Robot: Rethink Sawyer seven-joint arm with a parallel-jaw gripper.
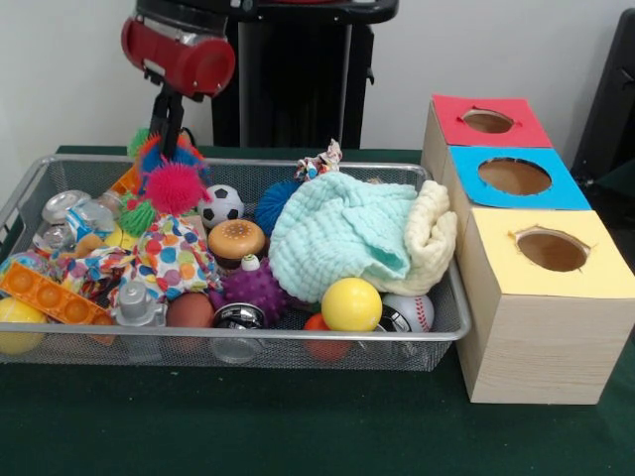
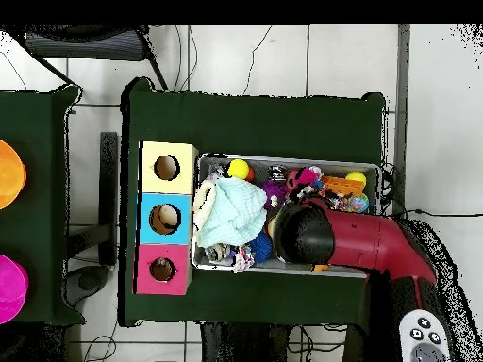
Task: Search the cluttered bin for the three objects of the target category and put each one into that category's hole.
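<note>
The wire mesh bin is full of clutter; in the overhead view its rim shows beside the boxes. My gripper hangs from the red arm over the bin's far left corner, holding a cluster of spiky balls. The overhead view shows the arm's head over the bin and a long stretch of the red arm. The red-panelled hole is the farthest of three and also shows from overhead. No tiger-striped or cream soft toy shows. A mint cloth and a cream cloth cover the bin's right part.
Blue-panelled and yellow-panelled holes sit nearer than the red one. The bin also holds a yellow ball, a purple spiky ball, a small football, a baseball, an orange pop toy and a spotted cloth.
</note>
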